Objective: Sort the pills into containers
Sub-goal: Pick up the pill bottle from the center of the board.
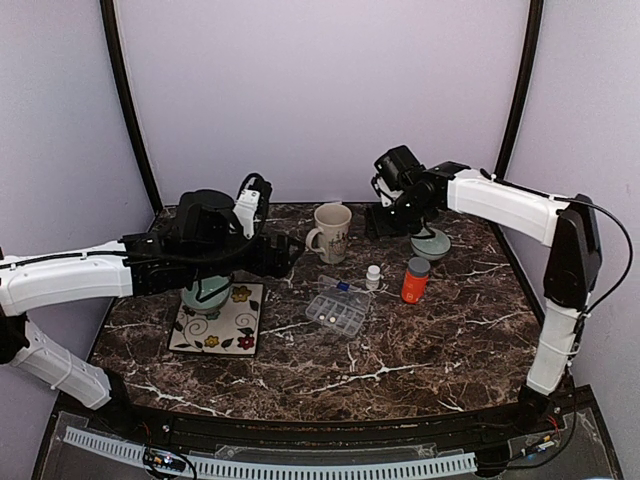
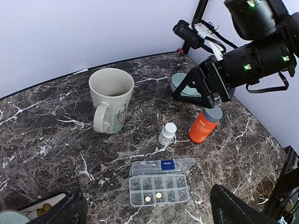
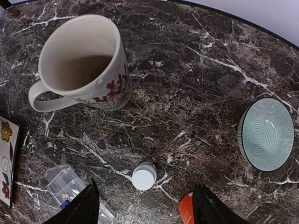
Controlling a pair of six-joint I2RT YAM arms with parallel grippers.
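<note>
The box [image 2: 159, 189] lies flat near the middle of the table [image 1: 400, 370], its long axis running roughly left to right across the arms' front, slightly skewed. Its lid [image 2: 161, 165] is thrown open and lies flat on the far side, toward the mug [image 2: 111, 100], with a blue patch [image 2: 167, 164] at its far edge. Two pale pills [image 2: 147, 199] sit in neighbouring compartments of the near row, left of centre. Just beyond the box's right end stand a white bottle [image 2: 167, 134] and, right of it, an orange bottle [image 2: 204, 126] with a grey cap, both upright and apart from each other. A green bowl [image 3: 266, 134] sits behind the orange bottle. The right gripper [image 3: 147, 186] hangs above that far-right area, its fingers [image 3: 208, 205] apart with nothing between them. The left gripper [image 2: 147, 192] is raised on the box's left, facing it, its fingers [image 2: 233, 207] spread wide and holding nothing. Under the left arm a second bowl [image 1: 205, 293] rests on a flowered tile [image 1: 215, 325]. The table is dark brown marble with white veins. Pale lilac walls [image 1: 320, 90] close it in, with black poles [image 1: 130, 110] at the rear corners.
</note>
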